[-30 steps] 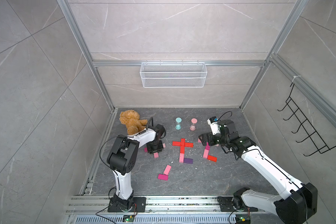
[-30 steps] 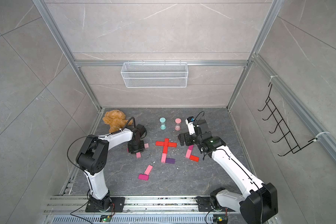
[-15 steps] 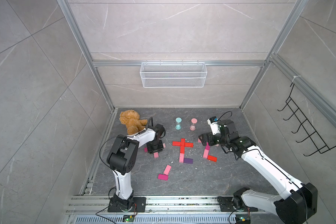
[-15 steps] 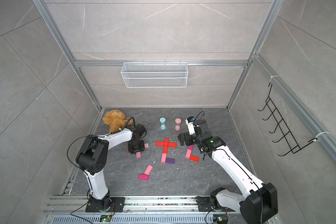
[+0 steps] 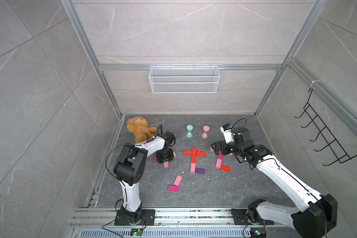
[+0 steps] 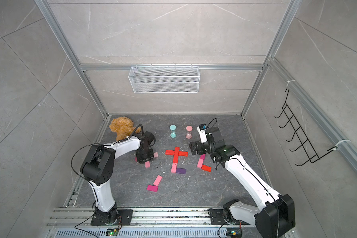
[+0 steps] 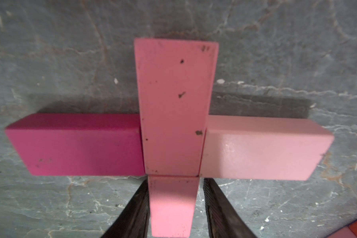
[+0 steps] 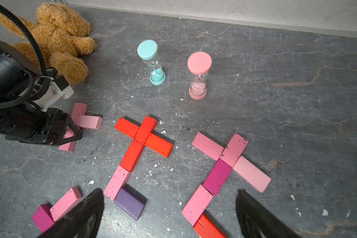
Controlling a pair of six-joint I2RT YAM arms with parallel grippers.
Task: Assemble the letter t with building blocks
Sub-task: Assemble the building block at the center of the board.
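Near the bear point(image 5: 139, 128), left claw point(image 7: 174, 182) straddling pink block point(image 7: 171, 206)

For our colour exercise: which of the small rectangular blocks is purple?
The purple rectangular wooden block at the foot of the red-and-pink stem, touching a light pink rectangular block; all others are pink, magenta or red.

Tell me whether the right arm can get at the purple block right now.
Probably yes: the right gripper is open and nothing stands between it and the purple block, though a light pink block touches one side.
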